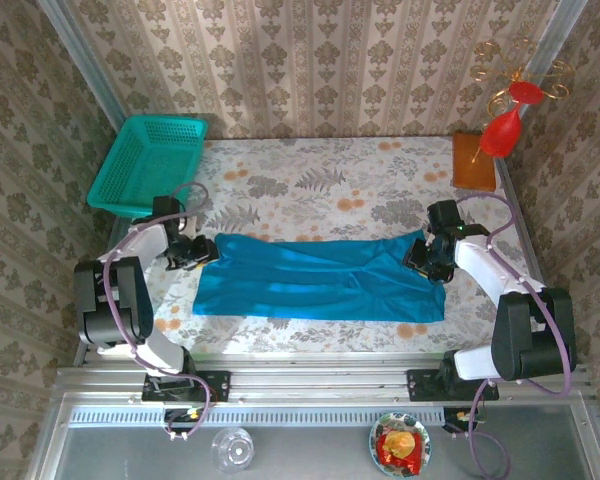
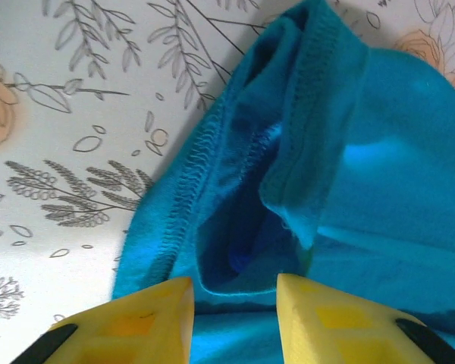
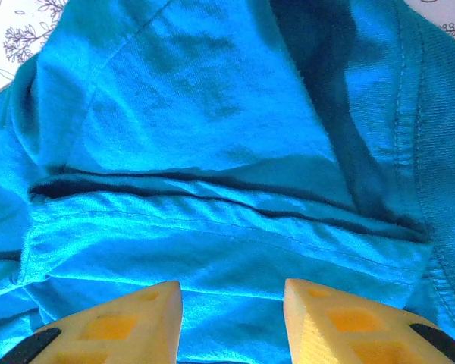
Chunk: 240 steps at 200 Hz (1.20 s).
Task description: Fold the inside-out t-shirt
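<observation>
Step judged in hand: gripping both ends of the t-shirt point(image 1: 315, 280). Left claw point(image 2: 233, 292) and right claw point(image 3: 231, 292) stand spread, cloth directly beneath. Next: pinch, lift evenly.

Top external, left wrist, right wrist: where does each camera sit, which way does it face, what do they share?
Top external: above and behind the bases, looking down on the floral table; both arms show, left gripper and right gripper at opposite ends of the bright blue soft cloth t-shirt.
Left wrist: on the left arm, looking down past its yellow fingers at the shirt's stitched edge and table.
Right wrist: on the right arm, looking down past its yellow fingers at folded cloth.
Shared: all three show the shirt.
</observation>
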Each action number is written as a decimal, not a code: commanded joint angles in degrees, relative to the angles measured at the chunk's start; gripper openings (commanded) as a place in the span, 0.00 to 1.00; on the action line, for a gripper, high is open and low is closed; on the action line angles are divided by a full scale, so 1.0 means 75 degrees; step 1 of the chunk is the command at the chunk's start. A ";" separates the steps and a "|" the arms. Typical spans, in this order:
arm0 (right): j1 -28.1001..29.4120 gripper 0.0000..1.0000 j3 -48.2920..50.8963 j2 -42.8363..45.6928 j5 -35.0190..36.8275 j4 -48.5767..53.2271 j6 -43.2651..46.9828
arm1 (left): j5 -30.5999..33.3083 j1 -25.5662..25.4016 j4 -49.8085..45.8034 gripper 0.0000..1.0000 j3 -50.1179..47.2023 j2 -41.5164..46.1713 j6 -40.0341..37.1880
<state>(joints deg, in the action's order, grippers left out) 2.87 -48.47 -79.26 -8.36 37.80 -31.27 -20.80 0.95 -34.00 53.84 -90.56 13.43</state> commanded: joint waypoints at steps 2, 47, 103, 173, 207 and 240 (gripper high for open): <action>-0.0033 0.42 -0.0211 0.0048 0.0165 0.0292 0.0126 | 0.0397 -0.0221 0.0281 0.36 -0.0168 0.0286 0.0097; -0.0038 0.42 -0.0203 0.0022 0.0194 0.0324 0.0136 | 0.0722 -0.0519 0.0303 0.37 -0.0130 0.0355 -0.0022; -0.0043 0.43 -0.0226 -0.0010 0.0201 0.0351 0.0149 | 0.1560 -0.0899 0.0568 0.60 -0.0349 0.1110 -0.0080; -0.0043 0.43 -0.0252 -0.0013 0.0280 0.0327 0.0233 | 0.1325 -0.0920 0.0736 0.37 -0.0207 0.0013 -0.0240; -0.0032 0.43 -0.0516 -0.0470 0.0502 0.0350 0.0686 | 0.1681 -0.0874 0.0681 0.19 -0.0201 0.0006 -0.0117; 0.0009 0.43 -0.0943 -0.0922 0.1119 0.0603 0.1108 | 0.1477 -0.0750 0.0693 0.05 -0.0171 0.0014 -0.0028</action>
<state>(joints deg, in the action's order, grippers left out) 2.83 -52.47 -83.83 -4.84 39.29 -26.72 -9.17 -5.50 -28.77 51.77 -90.39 12.58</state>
